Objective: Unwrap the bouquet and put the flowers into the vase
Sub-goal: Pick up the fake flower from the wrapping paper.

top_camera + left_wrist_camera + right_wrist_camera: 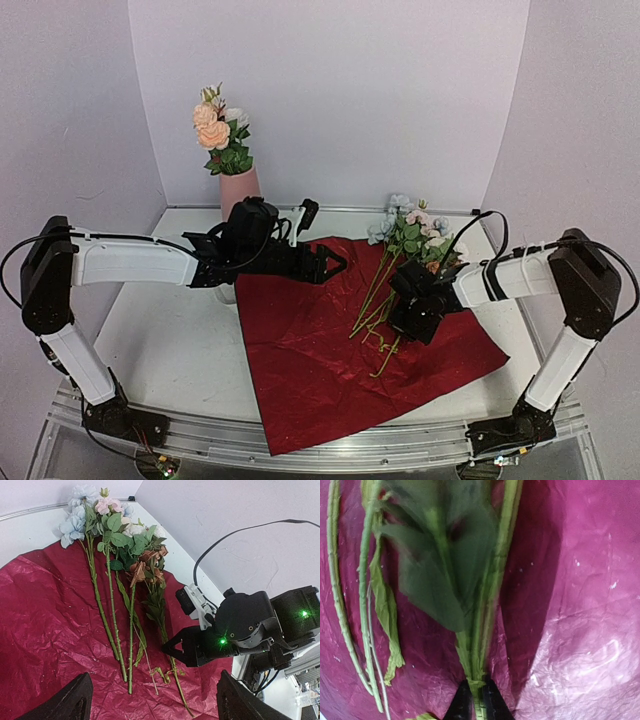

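Right pincer point(472, 702) is clamped shut on a stem point(479, 672) among the flowers point(405, 240) lying right of centre on the red paper point(320, 370); lift slowly so neighbours fall clear, then head for the vase point(238, 190), upper left.

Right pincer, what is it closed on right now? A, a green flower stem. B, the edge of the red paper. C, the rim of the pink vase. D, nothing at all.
A: in the right wrist view the right pincer has its two dark tips pinched on a green stem that lies on the red paper.
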Controlling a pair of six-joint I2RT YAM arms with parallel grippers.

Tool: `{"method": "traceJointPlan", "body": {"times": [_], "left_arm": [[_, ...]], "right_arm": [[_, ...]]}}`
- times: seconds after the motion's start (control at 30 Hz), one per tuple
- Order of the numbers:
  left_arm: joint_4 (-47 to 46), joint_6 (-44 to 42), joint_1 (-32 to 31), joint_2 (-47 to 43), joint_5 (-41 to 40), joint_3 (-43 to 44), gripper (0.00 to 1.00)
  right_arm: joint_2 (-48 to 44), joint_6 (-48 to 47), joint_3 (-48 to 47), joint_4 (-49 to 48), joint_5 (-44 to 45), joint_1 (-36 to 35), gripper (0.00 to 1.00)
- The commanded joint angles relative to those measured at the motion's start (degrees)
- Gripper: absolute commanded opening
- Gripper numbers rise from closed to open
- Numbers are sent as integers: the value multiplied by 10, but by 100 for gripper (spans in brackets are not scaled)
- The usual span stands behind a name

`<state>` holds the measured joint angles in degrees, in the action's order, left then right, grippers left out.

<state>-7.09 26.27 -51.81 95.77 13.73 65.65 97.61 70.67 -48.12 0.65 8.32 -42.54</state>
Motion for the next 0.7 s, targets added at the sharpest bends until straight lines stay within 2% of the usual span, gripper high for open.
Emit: {"method": "traceJointPlan", "body": {"times": [0.0, 0.23, 0.37, 0.47, 0.53, 0.67], "left_arm": [[-16, -12, 0, -19, -3, 5, 87], [-16, -15, -1, -25, 1, 9, 87], [-16, -13, 0, -28, 4, 10, 87], [-16, -11, 0, -31, 6, 9, 87], [-16, -10, 0, -33, 7, 9, 87], [-16, -11, -1, -41, 11, 14, 87]], "right_arm": [[-27, 26, 4, 44, 24, -4, 0], [-215, 62, 52, 62, 150, -4, 0], [-295, 19, 41, 72, 224, -4, 0], [-334, -47, 13, 71, 255, -4, 0], [-342, -130, -19, 52, 254, -4, 0], [-346, -307, -71, -29, 186, -4, 0]]}}
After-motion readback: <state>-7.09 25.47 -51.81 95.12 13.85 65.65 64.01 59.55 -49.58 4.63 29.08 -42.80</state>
